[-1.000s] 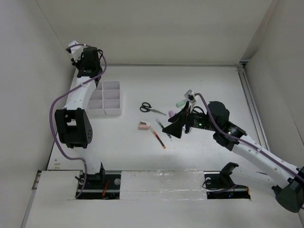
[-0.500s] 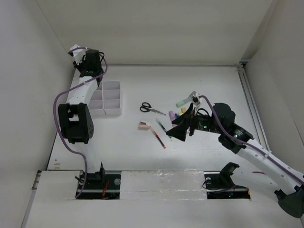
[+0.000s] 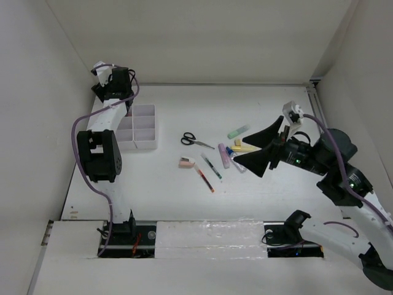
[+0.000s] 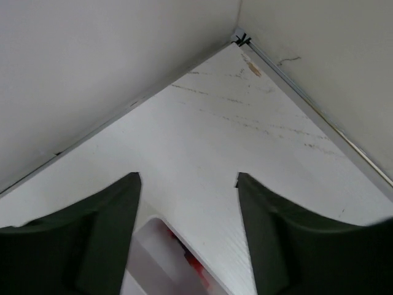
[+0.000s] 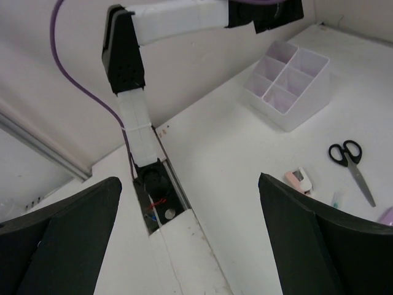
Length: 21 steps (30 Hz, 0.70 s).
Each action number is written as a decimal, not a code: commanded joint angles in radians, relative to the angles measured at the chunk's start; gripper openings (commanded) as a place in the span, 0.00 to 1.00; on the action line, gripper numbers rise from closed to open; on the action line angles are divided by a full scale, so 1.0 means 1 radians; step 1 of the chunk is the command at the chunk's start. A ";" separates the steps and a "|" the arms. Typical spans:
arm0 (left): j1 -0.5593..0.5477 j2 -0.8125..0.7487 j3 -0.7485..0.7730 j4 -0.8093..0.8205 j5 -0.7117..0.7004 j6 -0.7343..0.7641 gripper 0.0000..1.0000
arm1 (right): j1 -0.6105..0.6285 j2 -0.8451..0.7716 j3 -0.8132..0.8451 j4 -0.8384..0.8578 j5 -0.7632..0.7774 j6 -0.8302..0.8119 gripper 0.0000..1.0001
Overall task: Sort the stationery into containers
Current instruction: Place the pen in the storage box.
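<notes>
The white organiser tray [image 3: 139, 126] stands at the far left of the table. My left gripper [image 3: 115, 85] hangs over its far-left corner, open; in the left wrist view the gripper [image 4: 187, 178] has nothing between its fingers, and the tray's rim [image 4: 161, 222] and a red item [image 4: 193, 267] inside show below. The loose stationery lies mid-table: black-handled scissors [image 3: 195, 140], a pink-white eraser [image 3: 186, 162], a red-tipped pen and a green-tipped one, a purple highlighter [image 3: 225, 155], a green one [image 3: 238, 131] and a yellow one [image 3: 241, 148]. My right gripper [image 3: 243, 150] is raised just right of these, wide open and empty.
The right wrist view looks left across the table: tray [image 5: 288, 83], scissors [image 5: 347, 157], eraser [image 5: 299, 179], the left arm's links [image 5: 132, 92] and its base [image 5: 153, 196] at the near edge. White walls close in at the back and left.
My left gripper has opened over the tray's far-left corner. The right arm has lifted and drawn back to the right, uncovering the highlighters.
</notes>
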<state>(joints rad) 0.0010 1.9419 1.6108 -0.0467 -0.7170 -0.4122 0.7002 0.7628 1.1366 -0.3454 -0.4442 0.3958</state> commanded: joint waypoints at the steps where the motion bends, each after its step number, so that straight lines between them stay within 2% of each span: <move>1: 0.001 -0.030 0.041 -0.008 0.005 -0.008 0.63 | -0.005 -0.010 0.124 -0.089 0.058 -0.023 1.00; 2: 0.001 -0.041 0.041 -0.008 0.005 -0.008 0.71 | -0.005 -0.010 0.164 -0.107 0.067 -0.023 1.00; 3: 0.001 -0.069 0.052 -0.021 0.005 -0.020 0.97 | -0.005 0.009 0.208 -0.148 0.077 -0.023 1.00; 4: 0.001 -0.089 0.061 -0.031 0.016 -0.020 1.00 | -0.005 0.022 0.259 -0.174 0.091 -0.023 1.00; 5: -0.016 -0.107 0.061 -0.032 0.016 -0.001 1.00 | -0.005 0.058 0.382 -0.206 0.107 -0.009 1.00; 7: -0.055 -0.165 0.107 -0.054 -0.004 0.033 1.00 | -0.005 0.096 0.527 -0.308 0.151 0.002 1.00; 8: -0.065 -0.181 0.135 -0.077 -0.013 0.053 1.00 | -0.005 0.128 0.669 -0.337 0.162 0.012 1.00; 10: -0.074 -0.201 0.210 -0.154 0.017 0.044 1.00 | -0.005 0.139 0.785 -0.369 0.162 0.023 1.00; 11: -0.075 -0.214 0.283 -0.242 0.034 0.026 1.00 | -0.005 0.150 0.857 -0.369 0.151 0.023 1.00; 13: -0.075 -0.245 0.348 -0.313 0.077 0.012 1.00 | -0.005 0.150 0.888 -0.341 0.142 0.041 1.00; 20: -0.075 -0.356 0.334 -0.347 0.198 0.012 1.00 | -0.005 0.177 0.919 -0.355 0.147 0.041 1.00; 21: -0.075 -0.379 0.321 -0.370 0.211 0.003 1.00 | -0.005 0.178 0.919 -0.366 0.186 0.031 1.00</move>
<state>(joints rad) -0.0803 1.5936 1.9297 -0.3347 -0.5755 -0.4000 0.6994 0.8799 2.0655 -0.6521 -0.3046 0.4221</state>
